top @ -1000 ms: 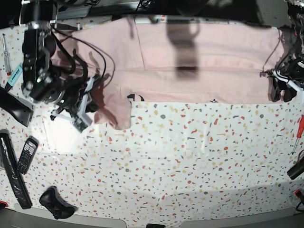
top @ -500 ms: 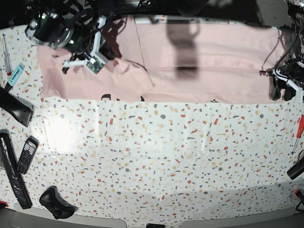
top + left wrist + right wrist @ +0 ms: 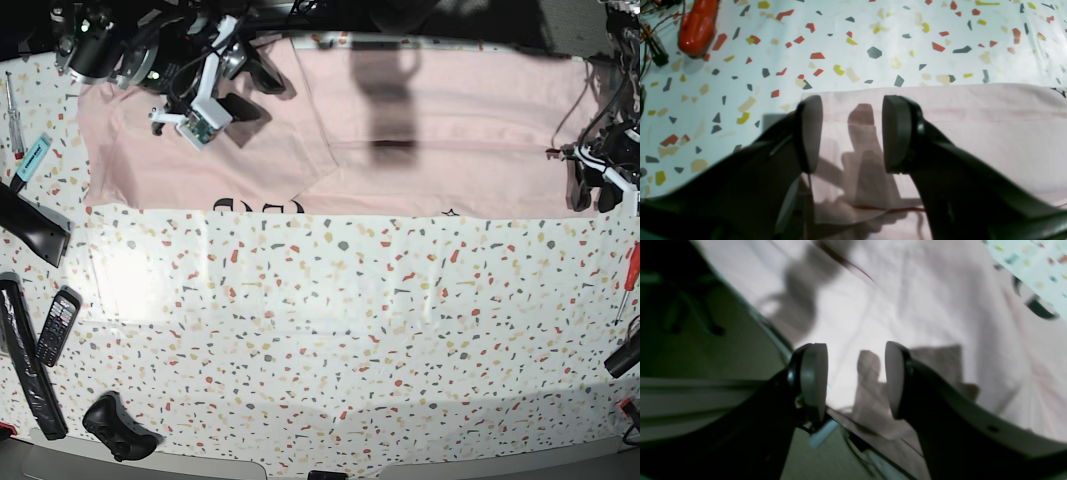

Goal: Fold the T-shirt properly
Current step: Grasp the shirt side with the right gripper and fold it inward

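Note:
The pale pink T-shirt lies spread along the far side of the table, with a strip of black lettering showing at its near edge. My right gripper hovers over the shirt's far left part near the table's back edge. In the right wrist view that gripper is open, with only cloth beneath it. My left gripper sits at the shirt's right end. Seen from the left wrist, it is open above the shirt's corner, holding nothing.
On the left lie a screwdriver, a blue tool, a black phone, a long black bar and a black controller. A red-handled screwdriver lies at the right edge, its handle near my left gripper.
My right gripper carried the shirt's left part from the near left to the far left, then opened and let it go. The cloth lies flatter. The left arm has not moved.

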